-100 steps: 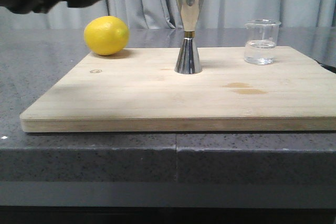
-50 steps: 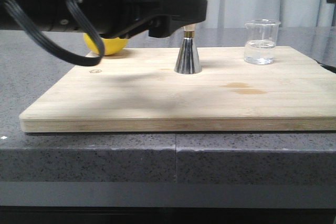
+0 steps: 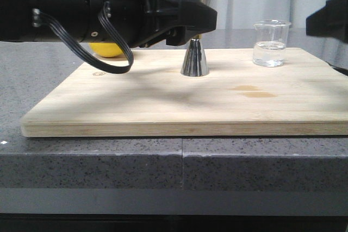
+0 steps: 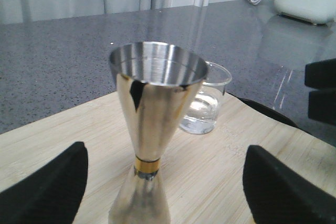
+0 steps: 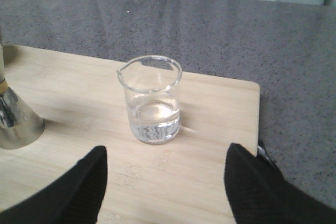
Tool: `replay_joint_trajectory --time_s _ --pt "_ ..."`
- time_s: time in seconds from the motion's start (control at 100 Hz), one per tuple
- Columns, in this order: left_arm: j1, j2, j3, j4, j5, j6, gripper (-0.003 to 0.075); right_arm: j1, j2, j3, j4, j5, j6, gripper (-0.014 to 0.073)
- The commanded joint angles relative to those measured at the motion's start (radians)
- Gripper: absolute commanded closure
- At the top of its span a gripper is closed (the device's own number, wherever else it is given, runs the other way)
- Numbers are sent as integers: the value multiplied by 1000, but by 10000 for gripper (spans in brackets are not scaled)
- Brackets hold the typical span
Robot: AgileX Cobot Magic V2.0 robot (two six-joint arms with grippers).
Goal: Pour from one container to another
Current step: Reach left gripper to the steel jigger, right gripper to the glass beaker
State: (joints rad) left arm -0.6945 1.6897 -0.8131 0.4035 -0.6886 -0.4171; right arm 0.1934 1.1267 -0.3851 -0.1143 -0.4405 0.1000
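Beaker (image 5: pixel 152 100), holding clear liquid at the board's (image 3: pixel 163 112) far right, should be centred between the spread right gripper (image 5: pixel 165 192) before closing, while the spread left gripper (image 4: pixel 163 192) is squared about the jigger's (image 4: pixel 155 124) waist.

The steel jigger (image 3: pixel 194 52) stands upright near the middle of a wooden board (image 3: pixel 163 107) on the grey worktop (image 3: pixel 32 80), framed by the wide-spread fingers (image 4: pixel 44 192) of the left hand (image 4: pixel 163 192), with open air on both flanks. The left arm crosses in front of a lemon (image 3: pixel 106 50) at the board's far left corner, blocking that side. At the far right, the glass beaker (image 5: pixel 152 100) sits alone, bare board all around it, between the parted fingers (image 5: pixel 68 192) of the right hand (image 5: pixel 165 192). A clear lane of board separates jigger and beaker; the whole near half lies unobstructed.
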Motion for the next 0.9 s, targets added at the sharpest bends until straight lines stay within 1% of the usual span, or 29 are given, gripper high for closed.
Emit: replay_joint_trajectory --time_s 0.0,0.13,0.39,0.71,0.89 --pt "10 -14 -48 25 -90 -46 158 4 14 -1 -6 -149 -5 158" --pt "14 24 -74 46 -109 -67 158 4 51 17 -6 -209 -5 158" --pt "14 59 -120 67 -113 -77 158 4 85 17 -6 -264 -5 158" --pt "14 128 -180 102 -111 -89 158 4 89 17 -6 -283 -5 158" --pt "35 135 -189 124 -119 -112 163 4 89 17 -6 -283 -5 158"
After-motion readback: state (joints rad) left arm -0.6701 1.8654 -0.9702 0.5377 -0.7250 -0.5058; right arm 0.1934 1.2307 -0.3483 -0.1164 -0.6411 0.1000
